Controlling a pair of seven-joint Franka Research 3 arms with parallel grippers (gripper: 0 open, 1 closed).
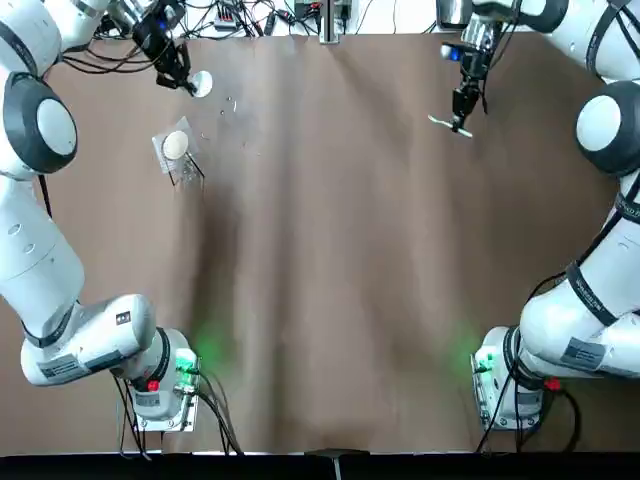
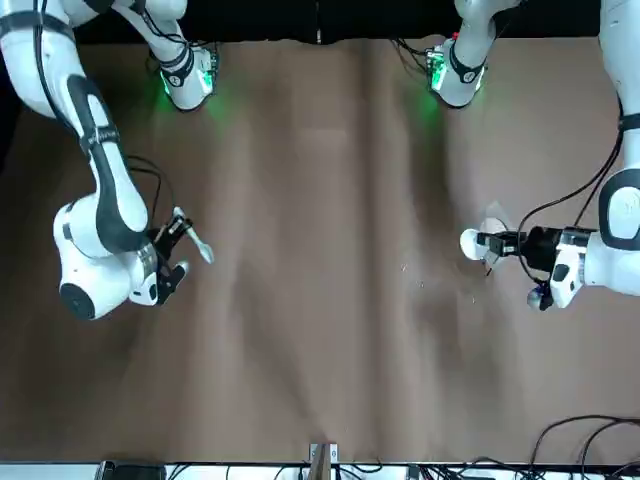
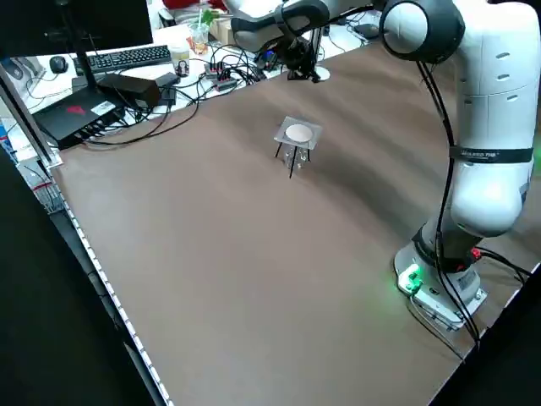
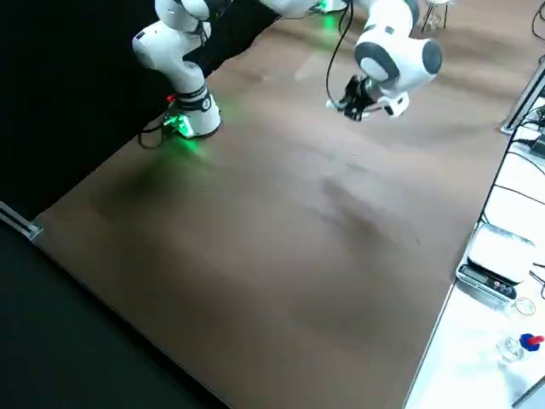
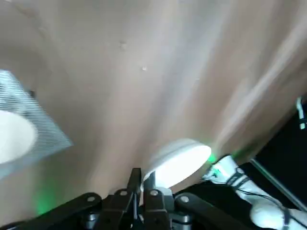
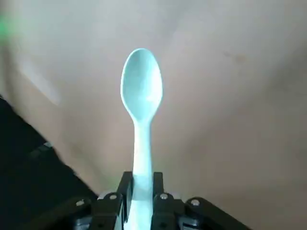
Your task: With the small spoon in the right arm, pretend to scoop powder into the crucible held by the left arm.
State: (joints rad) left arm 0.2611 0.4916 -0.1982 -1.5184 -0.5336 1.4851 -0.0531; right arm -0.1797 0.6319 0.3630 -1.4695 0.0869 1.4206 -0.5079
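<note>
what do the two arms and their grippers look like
The left arm and right arm have rounded white shells, dark joint bands and grey end caps. Their bases glow green, with black cables trailing. The left gripper and right gripper are black.

Looked like a research lab. Had a keyboard (image 3: 131,57), tangled cables (image 3: 224,78) and a drink cup (image 3: 199,34) crowded just beyond the brown counter (image 3: 254,254); kept a weighing scale (image 4: 494,260) beside that same counter.
</note>
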